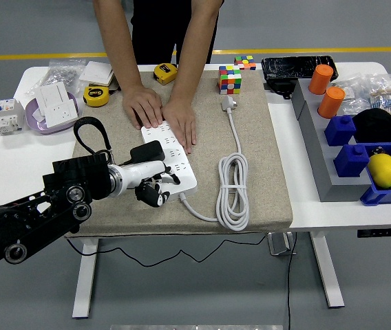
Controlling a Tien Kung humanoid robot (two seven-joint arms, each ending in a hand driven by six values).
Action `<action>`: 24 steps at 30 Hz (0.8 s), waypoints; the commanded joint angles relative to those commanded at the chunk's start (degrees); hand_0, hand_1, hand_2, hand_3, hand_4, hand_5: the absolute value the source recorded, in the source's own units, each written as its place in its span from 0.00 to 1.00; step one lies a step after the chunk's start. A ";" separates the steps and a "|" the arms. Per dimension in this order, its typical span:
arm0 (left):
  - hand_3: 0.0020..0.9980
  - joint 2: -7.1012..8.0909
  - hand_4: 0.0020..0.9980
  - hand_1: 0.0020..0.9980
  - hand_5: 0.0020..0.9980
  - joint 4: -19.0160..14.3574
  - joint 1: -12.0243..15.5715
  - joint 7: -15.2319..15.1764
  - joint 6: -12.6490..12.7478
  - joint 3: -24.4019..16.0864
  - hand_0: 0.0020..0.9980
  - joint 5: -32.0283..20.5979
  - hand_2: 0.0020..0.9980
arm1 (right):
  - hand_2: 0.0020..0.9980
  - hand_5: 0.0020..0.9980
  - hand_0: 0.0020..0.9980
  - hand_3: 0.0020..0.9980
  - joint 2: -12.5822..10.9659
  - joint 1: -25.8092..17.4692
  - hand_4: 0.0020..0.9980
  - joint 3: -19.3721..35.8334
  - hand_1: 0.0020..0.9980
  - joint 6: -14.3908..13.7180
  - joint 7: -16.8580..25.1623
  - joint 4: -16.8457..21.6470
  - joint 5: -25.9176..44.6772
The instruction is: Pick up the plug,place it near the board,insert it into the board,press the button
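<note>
Head view — left hand [151, 187] hovering low over the near-left end of the white power strip [175, 161], arm reaching in from the lower left. Not showing clearly whether curled round anything or loose; too small and dark to tell. Carrying, or at least lying against, a black plug [148, 150] right over the strip's near sockets, judged to be seated or nearly so, which would be leaving the button press.

Being pinned at the far end by a person's two hands — one hand [142, 106] on the far-left corner, the other hand [182, 122] flat beside it — probably keeping the strip from sliding under a push.

Lying diagonally on the tan mat [264, 172], near end close to the mat's front edge, so offering little room toward the robot. Trailing to the right into a coiled white cord [233, 187], just beside; leaving bare mat to the left for pulling the arm out.
</note>
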 joint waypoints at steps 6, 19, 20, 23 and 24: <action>0.83 0.05 0.43 0.03 0.00 0.01 -0.21 -0.16 0.26 0.14 0.14 0.26 0.19 | 0.77 0.84 1.00 0.85 -0.01 0.02 1.00 -0.02 0.87 0.01 0.05 0.00 0.04; 0.81 -0.01 0.43 0.03 0.00 1.21 -0.34 -0.13 0.07 0.96 0.14 0.37 0.19 | 0.77 0.84 1.00 0.85 -0.02 0.14 1.00 0.24 0.87 0.02 0.04 0.00 -0.12; 0.81 -0.01 0.43 0.03 0.00 1.22 -0.37 -0.12 -0.04 1.08 0.14 0.19 0.19 | 0.77 0.84 1.00 0.85 -0.03 0.15 1.00 0.25 0.87 0.02 0.03 0.00 -0.14; 0.81 0.13 0.43 0.03 0.00 0.97 -0.55 -0.29 -0.58 1.53 0.14 -1.77 0.19 | 0.77 0.84 1.00 0.85 -0.08 0.22 1.00 0.30 0.87 -0.03 0.01 0.00 -0.12; 0.80 0.16 0.43 0.03 0.00 0.87 -0.67 -0.34 -0.83 1.64 0.14 -2.50 0.19 | 0.77 0.84 1.00 0.85 -0.09 0.25 1.00 0.28 0.87 -0.03 0.01 0.00 -0.08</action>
